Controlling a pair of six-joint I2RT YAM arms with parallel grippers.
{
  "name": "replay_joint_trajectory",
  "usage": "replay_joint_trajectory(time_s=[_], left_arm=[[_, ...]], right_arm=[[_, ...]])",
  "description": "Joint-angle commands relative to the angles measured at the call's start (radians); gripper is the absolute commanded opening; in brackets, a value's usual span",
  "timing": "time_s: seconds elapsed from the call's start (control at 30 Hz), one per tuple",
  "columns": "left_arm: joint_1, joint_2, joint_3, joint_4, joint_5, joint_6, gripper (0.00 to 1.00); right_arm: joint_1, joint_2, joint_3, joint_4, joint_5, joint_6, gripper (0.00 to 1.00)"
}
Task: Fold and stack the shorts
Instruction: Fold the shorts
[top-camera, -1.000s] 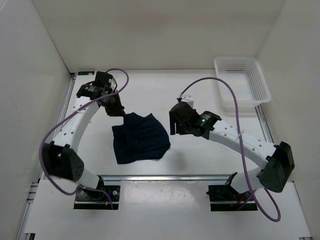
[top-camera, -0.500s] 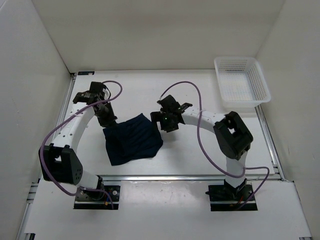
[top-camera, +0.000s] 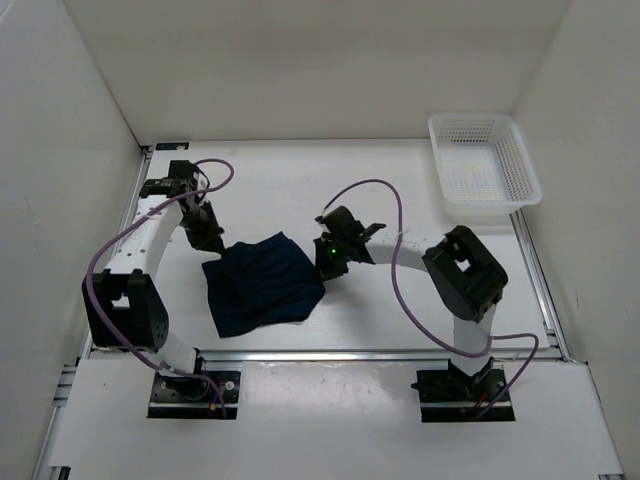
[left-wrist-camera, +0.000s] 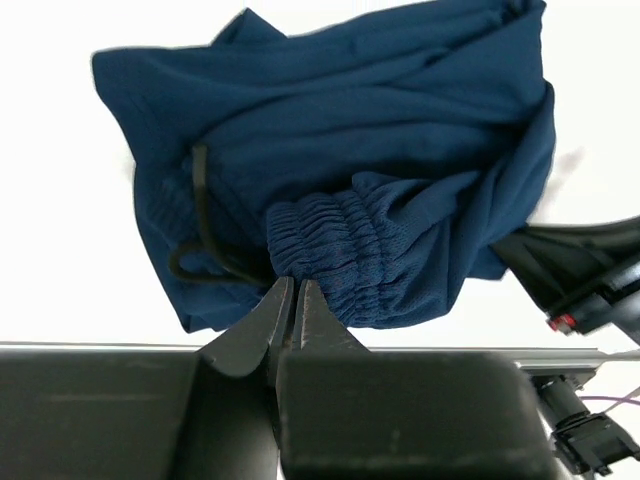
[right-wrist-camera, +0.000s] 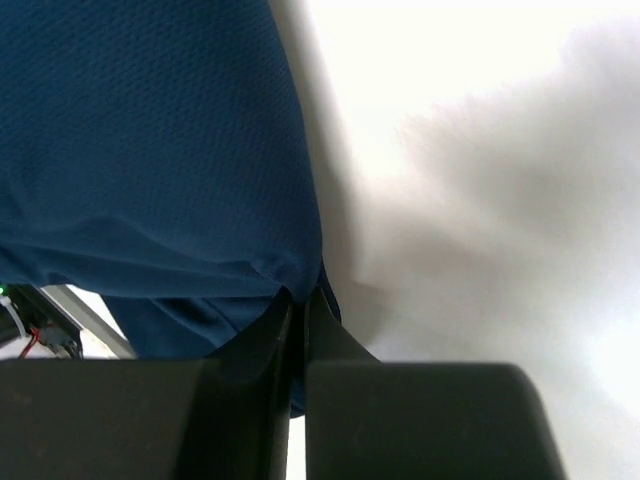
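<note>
Top external: left gripper (left-wrist-camera: 293, 292) pinching dark navy soft fabric shorts (top-camera: 262, 283) at gathered waistband (left-wrist-camera: 340, 255), right gripper (right-wrist-camera: 298, 300) pinching shorts' opposite edge; shallow right pinch likely risking slipping under pull.

No text, label or number can be read anywhere

Flat white counter (top-camera: 400, 180) edged by a metal rail (top-camera: 330, 352) along the near side, dark navy shorts (top-camera: 262, 283) bunched left of centre, gathered waistband toward the left, white mesh basket (top-camera: 485, 160) in the far right corner, well apart from the shorts.
</note>
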Motion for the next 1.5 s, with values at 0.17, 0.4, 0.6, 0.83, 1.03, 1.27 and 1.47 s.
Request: replay_joint_trajectory(time_s=[0.17, 0.4, 0.6, 0.83, 1.03, 1.27, 1.47], left_arm=[[-0.154, 0.068, 0.103, 0.042, 0.054, -0.02, 0.1], [-0.353, 0.193, 0.285, 0.028, 0.101, -0.079, 0.1], [-0.366, 0.158, 0.353, -0.067, 0.105, -0.06, 0.1], [-0.309, 0.119, 0.242, -0.063, 0.095, -0.038, 0.1], [-0.277, 0.277, 0.094, 0.068, 0.063, -0.058, 0.1], [-0.212, 0.277, 0.178, 0.024, -0.068, -0.076, 0.52], [-0.188, 0.155, 0.346, -0.112, -0.159, -0.076, 0.89]], right_arm=[[-0.008, -0.332, -0.226, -0.022, 0.284, 0.127, 0.0], [-0.008, -0.621, -0.404, -0.208, 0.51, 0.193, 0.0], [-0.008, -0.808, -0.427, -0.35, 0.555, 0.203, 0.08], [-0.008, -0.817, -0.418, -0.369, 0.555, 0.203, 0.63], [-0.008, -0.799, -0.418, -0.389, 0.573, 0.203, 0.69], [-0.008, -0.817, -0.393, -0.42, 0.593, 0.184, 0.7], [-0.008, -0.73, -0.242, -0.42, 0.57, 0.109, 0.65]])
